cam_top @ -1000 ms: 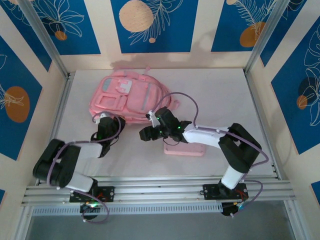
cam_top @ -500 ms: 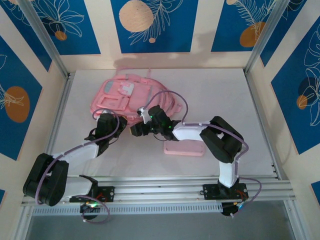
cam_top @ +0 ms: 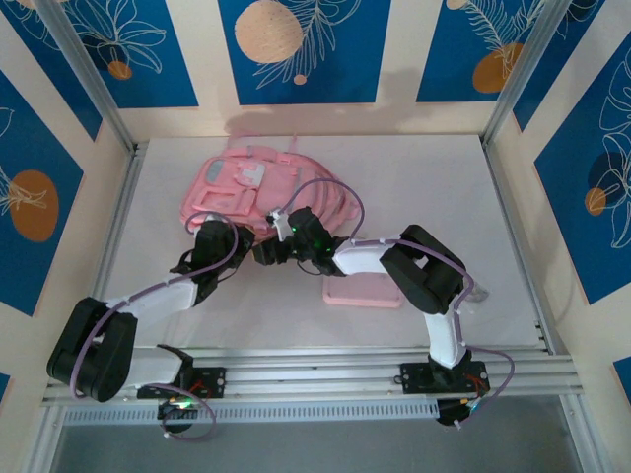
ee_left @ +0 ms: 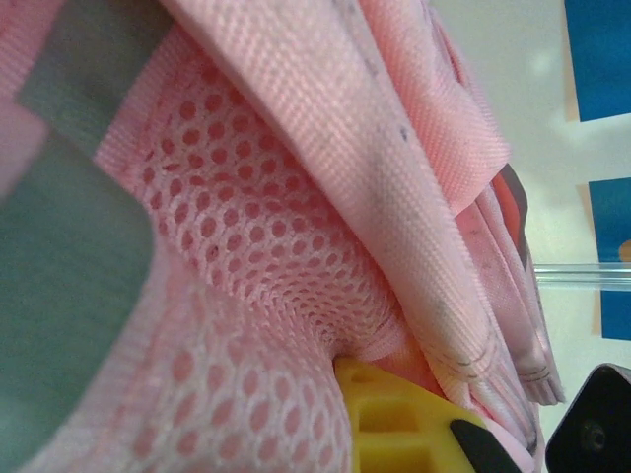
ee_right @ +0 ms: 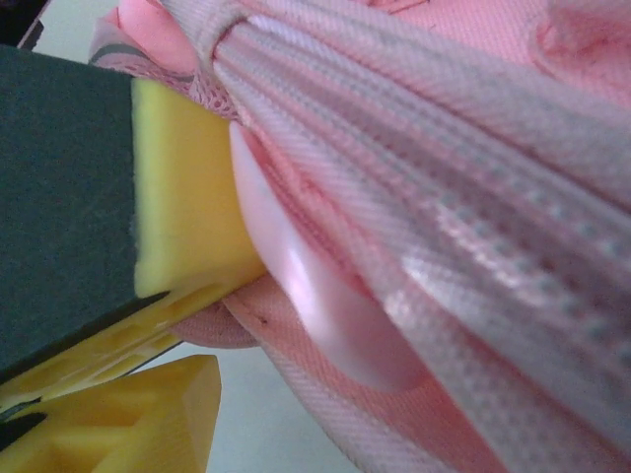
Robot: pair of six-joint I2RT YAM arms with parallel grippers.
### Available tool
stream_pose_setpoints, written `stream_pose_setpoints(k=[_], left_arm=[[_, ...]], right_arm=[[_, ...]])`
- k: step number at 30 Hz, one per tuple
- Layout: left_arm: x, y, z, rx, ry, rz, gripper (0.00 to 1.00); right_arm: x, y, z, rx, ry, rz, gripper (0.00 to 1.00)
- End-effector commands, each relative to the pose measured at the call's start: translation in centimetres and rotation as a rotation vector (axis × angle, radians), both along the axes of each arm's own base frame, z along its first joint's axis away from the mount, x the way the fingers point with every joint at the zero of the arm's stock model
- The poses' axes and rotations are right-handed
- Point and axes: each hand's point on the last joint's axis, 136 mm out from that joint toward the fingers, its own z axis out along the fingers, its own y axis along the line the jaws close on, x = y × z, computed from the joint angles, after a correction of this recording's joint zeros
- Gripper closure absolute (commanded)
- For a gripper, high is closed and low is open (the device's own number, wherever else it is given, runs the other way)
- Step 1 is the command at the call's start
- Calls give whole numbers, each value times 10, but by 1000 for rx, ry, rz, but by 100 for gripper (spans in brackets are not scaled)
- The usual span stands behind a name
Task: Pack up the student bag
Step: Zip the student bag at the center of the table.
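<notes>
- Left tool (cam_top: 210, 239), clenched on near-edge mesh of the student bag (cam_top: 237, 182), had bunched it up.
- Right tool (cam_top: 264, 253), jaws apart, had reached that edge; the bag probably gets opened next.

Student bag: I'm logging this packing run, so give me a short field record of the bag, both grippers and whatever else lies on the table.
bag: student bag, lying on the table, far left part
left gripper: shut on the bag's mesh fabric
right gripper: open, fingers astride a fold at the bag's near edge
other item: flat pink case, on the table, apart from the bag, partly under the right arm
</notes>
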Motion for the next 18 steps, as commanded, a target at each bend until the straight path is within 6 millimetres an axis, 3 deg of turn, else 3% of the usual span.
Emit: stream_pose_setpoints(k=[1,6,10,13,18], left_arm=[[-6,-53,48,-133,-104,-195,100],[-4,-50,51,-125,-117,-177,100],[-2,-40,43,-79,-115,-146,100],[2,-26,30,-19,-100,-113,100],[9,-1,22,72,-105,-54,100]], right_arm=[[31,17,36,64,-172,-32,48],[36,14,34,45,-177,-60,98],[30,0,37,29,-137,-59,100],[15,-19,33,-34,-21,-52,100],[-17,-66,3,-188,249,-63,100]])
